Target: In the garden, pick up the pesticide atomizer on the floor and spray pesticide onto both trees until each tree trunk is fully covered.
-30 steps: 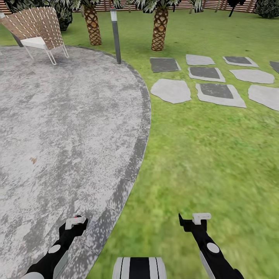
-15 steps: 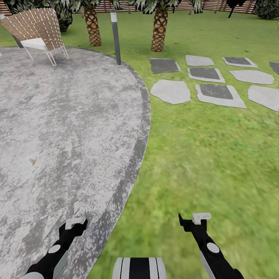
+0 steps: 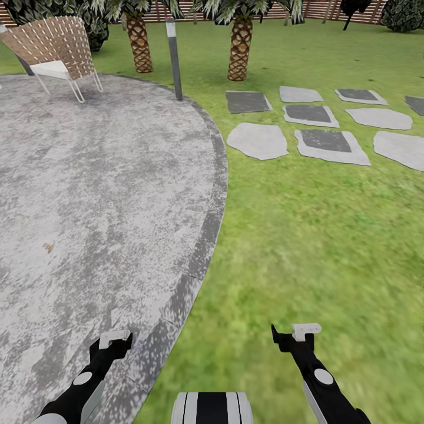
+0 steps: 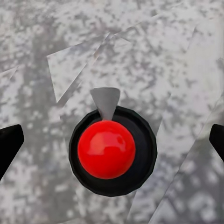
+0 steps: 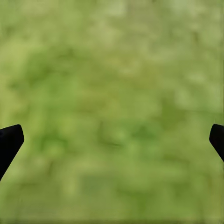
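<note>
Round red-topped atomizer (image 4: 107,149) on speckled concrete (image 4: 177,56)

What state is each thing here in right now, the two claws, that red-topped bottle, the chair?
Left gripper: open, fingertips wide apart, directly above the bottle.
Right gripper: open, empty, over grass.
Pesticide atomizer: upright on the concrete paving, seen top-down, not gripped.
Wicker chair: upright at the paving's far edge.
Lamp post: upright by the paving's rim.

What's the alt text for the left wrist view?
Seen from directly above, the pesticide atomizer, a round black body with a glossy red top and grey nozzle, stands on speckled grey concrete floor, centred between the open left gripper's black fingertips.
</note>
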{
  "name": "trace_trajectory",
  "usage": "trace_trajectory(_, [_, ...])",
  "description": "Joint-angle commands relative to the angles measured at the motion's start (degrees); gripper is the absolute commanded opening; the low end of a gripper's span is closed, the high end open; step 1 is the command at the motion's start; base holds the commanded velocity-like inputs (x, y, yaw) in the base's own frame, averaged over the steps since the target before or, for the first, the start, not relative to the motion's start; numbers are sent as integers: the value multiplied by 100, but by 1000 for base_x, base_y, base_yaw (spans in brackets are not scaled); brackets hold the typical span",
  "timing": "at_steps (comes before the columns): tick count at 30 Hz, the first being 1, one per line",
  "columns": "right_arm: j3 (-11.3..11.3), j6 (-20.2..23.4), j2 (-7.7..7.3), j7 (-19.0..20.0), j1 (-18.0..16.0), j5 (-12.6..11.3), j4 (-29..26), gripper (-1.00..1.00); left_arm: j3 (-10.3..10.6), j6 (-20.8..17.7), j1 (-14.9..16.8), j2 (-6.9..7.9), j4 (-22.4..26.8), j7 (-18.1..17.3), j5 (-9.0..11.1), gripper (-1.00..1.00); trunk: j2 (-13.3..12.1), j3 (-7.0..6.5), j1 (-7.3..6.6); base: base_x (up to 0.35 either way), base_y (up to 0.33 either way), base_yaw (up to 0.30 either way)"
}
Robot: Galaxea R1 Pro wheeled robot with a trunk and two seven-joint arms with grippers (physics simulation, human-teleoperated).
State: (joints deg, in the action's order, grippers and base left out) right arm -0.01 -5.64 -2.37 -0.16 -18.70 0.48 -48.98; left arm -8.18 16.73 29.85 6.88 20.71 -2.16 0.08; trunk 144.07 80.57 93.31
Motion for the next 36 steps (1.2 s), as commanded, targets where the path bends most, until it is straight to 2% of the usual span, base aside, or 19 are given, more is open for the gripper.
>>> trace_trajectory(1, [0, -16, 1, -2, -2, 5, 5, 100, -26, 18, 3, -2, -5, -22, 1, 100, 1, 3, -1, 0, 0, 0])
trace_trajectory(30, [6, -16, 1, -2, -2, 5, 12, 100, -34, 21, 3, -2, -5, -21, 3, 100, 1, 33, -1, 0, 0, 0])
trace_trajectory(31, [6, -16, 1, -2, -2, 5, 12, 100, -34, 20, 3, -2, -5, -21, 6, -100, 1, 33, -1, 0, 0, 0])
trace_trajectory(36, [3, -17, 0, -2, -2, 5, 12, 100, -35, 19, 3, 1, -5, -21, 11, -100, 1, 33, -1, 0, 0, 0])
